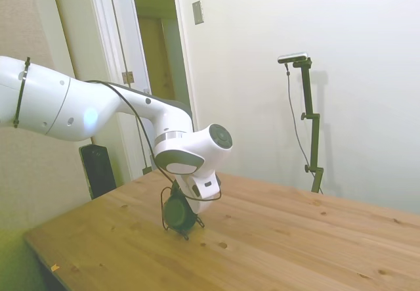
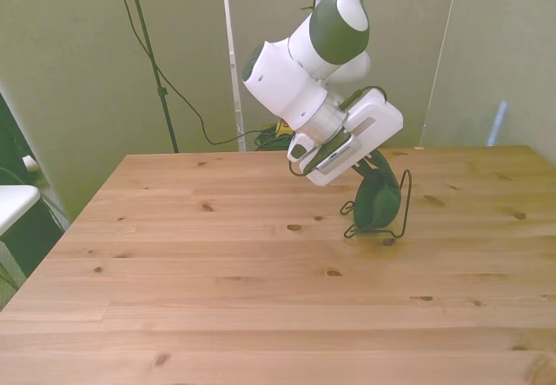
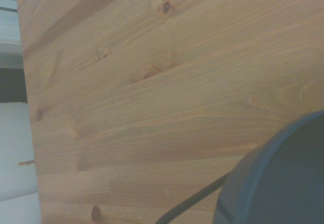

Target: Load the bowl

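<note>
While the arm [image 2: 304, 63] leans down over the worktop [image 2: 217, 272], the tool [image 2: 369, 169] sits right at the top edge of the bowl [image 2: 378, 201], which is standing on its side in a thin black wire stand [image 2: 401, 211] instead of lying flat. In the front view that whole setup is toward the front view's right, roughly mid-depth on the wood, with the stand's feet touching the surface. From the side view the bowl [image 1: 177, 212] shows as a dark round disc tucked just under the white wrist, wire loops [image 1: 164, 205] around it, and the tool [image 1: 182, 196] is mostly hidden behind the arm's last link. Honestly I can't tell if the fingers are spread or pinching the rim, since the wrist housing and the bowl mostly cover them in the side view and they show only small and dark by the rim in the front view. The wrist view is blurry: just a dark curved chunk of the bowl [image 3: 283, 178], a bit of black wire [image 3: 190, 201] next to it, and lots of knotty wood [image 3: 152, 82]. A black cable [image 1: 134, 117] runs along the arm.
</note>
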Robot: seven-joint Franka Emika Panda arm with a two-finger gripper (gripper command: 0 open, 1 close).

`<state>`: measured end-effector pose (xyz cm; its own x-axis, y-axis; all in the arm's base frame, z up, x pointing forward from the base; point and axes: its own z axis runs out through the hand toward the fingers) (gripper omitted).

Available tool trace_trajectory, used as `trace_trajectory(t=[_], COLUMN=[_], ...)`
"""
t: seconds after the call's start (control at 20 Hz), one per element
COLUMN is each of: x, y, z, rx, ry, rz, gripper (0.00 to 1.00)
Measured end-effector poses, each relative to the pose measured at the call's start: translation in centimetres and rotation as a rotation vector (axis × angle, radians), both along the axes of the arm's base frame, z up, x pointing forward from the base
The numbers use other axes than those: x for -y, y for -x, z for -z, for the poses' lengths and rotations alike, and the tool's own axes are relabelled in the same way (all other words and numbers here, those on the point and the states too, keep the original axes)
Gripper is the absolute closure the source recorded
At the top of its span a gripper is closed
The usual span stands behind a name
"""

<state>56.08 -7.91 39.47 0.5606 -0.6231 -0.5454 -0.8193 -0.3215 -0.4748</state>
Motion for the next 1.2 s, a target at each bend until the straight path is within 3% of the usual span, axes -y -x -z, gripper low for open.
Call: trace_trajectory(t=[0.65,1.2], x=[-0.1,-3.1], y=[0.0,1.3], z=[-1.1,-7.9], rx=[-0.004,0.034], ry=[0.071,0.303], rz=[0.003,0.039], gripper=[0.0,0.0])
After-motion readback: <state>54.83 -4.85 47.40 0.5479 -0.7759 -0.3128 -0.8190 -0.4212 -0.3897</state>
